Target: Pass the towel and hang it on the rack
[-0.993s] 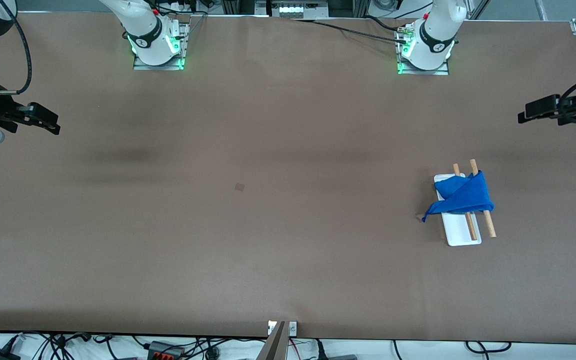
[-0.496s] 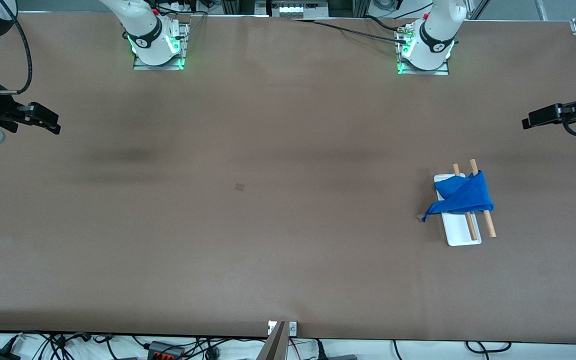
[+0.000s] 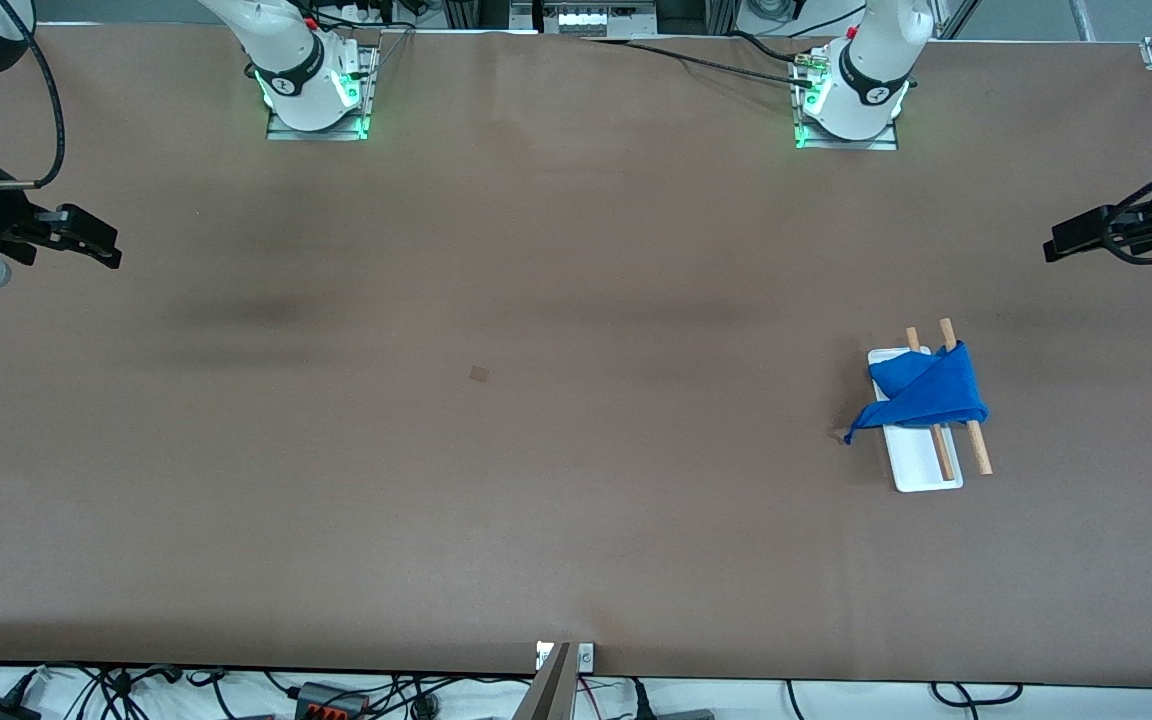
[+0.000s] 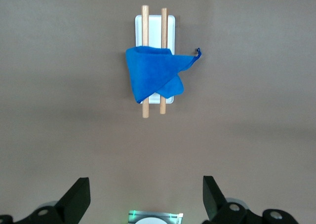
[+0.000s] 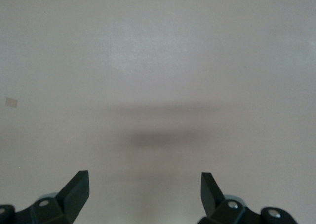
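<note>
**Towel on rack, both arms drawn back**

Since a second ago, only the left end effector has shifted, drawing slightly toward the left arm's edge of the desk and changing its tilt; towel, rack and right arm hold their positions.

Small bright blue microfibre towel lies draped across the two parallel light-brown wooden rods of the small white-based rack. It covers the part of the rods farther from the front camera and leaves their nearer ends bare. One narrow corner of the cloth trails off the rack toward the right arm's end and touches the brown desk. In the left wrist view the towel shows as a folded triangular shape over both rods, with the flat white base visible beneath.

Left end effector hangs in the air over the left arm's end of the desk, well apart from the rack, its fingers spread wide and holding nothing.

Right end effector waits over the right arm's end of the desk, its fingers likewise spread wide and empty, with only bare desk surface below it.
</note>
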Robot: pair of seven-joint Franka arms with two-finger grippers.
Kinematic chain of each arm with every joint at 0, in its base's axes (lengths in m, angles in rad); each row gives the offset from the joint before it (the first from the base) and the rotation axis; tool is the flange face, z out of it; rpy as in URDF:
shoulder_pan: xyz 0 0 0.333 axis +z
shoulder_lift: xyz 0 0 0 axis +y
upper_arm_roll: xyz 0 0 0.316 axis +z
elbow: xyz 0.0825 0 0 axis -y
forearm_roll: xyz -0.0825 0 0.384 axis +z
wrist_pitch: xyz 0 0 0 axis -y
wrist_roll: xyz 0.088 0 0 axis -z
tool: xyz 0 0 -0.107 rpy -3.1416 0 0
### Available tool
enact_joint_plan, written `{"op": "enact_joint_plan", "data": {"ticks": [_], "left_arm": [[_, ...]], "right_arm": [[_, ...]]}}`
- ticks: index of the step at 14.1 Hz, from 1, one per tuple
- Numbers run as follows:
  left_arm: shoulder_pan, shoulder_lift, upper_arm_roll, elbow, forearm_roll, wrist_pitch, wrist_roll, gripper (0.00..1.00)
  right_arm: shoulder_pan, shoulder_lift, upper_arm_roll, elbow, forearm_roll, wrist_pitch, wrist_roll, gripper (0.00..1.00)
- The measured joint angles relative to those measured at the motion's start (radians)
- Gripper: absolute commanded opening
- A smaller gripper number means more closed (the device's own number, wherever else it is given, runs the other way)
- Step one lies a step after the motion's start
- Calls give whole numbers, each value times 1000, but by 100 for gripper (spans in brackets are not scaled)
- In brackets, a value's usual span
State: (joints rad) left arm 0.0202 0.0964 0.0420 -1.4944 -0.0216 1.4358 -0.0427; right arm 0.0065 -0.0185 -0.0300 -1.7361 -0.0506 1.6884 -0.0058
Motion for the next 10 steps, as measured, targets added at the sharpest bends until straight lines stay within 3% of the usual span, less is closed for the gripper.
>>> {"op": "enact_joint_plan", "data": {"ticks": [10], "left_arm": [[15,3,-11,-6,-17,13,0,100]], "right_arm": [[1,0,3,0,0,-4,0,100]]}}
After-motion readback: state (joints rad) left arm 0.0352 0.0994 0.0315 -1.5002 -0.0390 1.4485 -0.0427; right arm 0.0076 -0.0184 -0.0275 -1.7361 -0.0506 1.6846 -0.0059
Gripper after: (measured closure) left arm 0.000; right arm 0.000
